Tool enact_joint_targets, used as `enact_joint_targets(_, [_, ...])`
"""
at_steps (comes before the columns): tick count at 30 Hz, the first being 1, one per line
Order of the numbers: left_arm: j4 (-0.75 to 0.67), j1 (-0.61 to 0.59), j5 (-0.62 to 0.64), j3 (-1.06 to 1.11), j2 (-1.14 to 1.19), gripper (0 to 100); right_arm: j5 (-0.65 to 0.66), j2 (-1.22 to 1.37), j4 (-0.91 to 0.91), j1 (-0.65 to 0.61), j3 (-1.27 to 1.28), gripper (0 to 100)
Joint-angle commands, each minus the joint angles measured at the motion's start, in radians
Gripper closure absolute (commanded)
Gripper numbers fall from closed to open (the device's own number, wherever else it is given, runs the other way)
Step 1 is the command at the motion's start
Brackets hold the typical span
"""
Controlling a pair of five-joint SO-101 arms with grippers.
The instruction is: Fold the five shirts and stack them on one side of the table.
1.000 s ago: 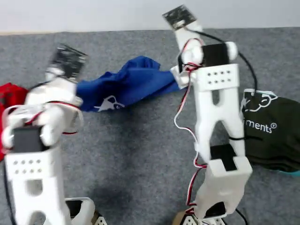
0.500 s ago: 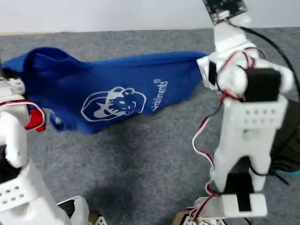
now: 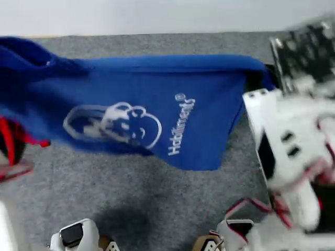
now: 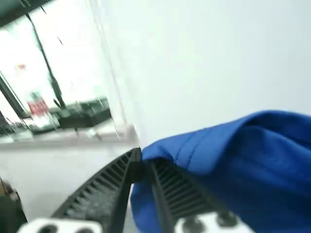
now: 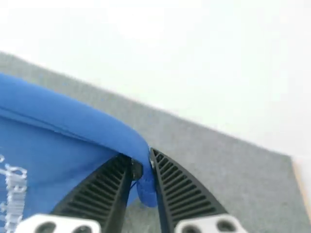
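High view: the blue shirt (image 3: 157,104) is stretched out wide above the grey table (image 3: 157,209), its upper hem pulled nearly straight from one side of the frame to the other, the white print facing up; the lower edge hangs in a slant, lowest on the side of the right arm (image 3: 293,157); that arm stands at the shirt's upper corner, and the corner itself is too blurred to make out; the opposite end of the shirt bunches up at the far left edge.

Left wrist view: the left gripper (image 4: 143,162) has its two ribbed jaws pressed together on a fold of the shirt (image 4: 243,165); the cloth sits right at the tips and billows away to one side of them; a pale wall lies behind.

Right wrist view: the right gripper (image 5: 143,162) is clamped tight on a rolled edge of the shirt (image 5: 58,145); a small lump of fabric shows between the jaws, and the rest runs off taut from the tips over the table.
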Motion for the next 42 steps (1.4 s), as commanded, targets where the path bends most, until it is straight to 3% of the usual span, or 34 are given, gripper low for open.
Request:
enact_joint_targets(1, [0.057, -0.009, 0.002, -0.124, 0.000, 100, 0.011, -0.079, 0.031, 0.022, -0.006, 98.8])
enact_joint_targets(4, [0.123, -0.009, -0.003, -0.197, 0.000, 100, 0.043, -0.139, 0.031, 0.022, -0.006, 98.8])
enact_joint_targets(11, [0.316, -0.006, -0.262, -0.305, 0.000, 100, 0.095, -0.223, 0.038, 0.022, 0.000, 98.8])
enact_joint_targets(16, [0.388, -0.006, -0.322, -0.309, 0.006, 100, 0.121, -0.234, 0.039, 0.022, 0.104, 98.8])
enact_joint_targets(23, [0.350, -0.005, -0.327, -0.004, 0.009, 100, 0.118, -0.216, -0.015, 0.016, 0.509, 98.8])
enact_joint_targets(27, [0.161, 0.011, -0.327, 0.325, 0.009, 100, 0.121, -0.189, -0.182, 0.018, 0.773, 98.8])
enact_joint_targets(34, [-0.394, 0.190, -0.327, 1.006, 0.009, 100, 0.118, -0.048, -0.673, 0.015, 1.145, 98.8])
enact_joint_targets(38, [-0.746, 0.264, -0.327, 1.290, 0.011, 100, 0.117, 0.120, -0.878, 0.015, 1.158, 98.8])
enact_joint_targets(42, [-0.968, 0.290, -0.325, 1.414, 0.058, 100, 0.100, 0.275, -0.989, 0.018, 1.071, 98.8])
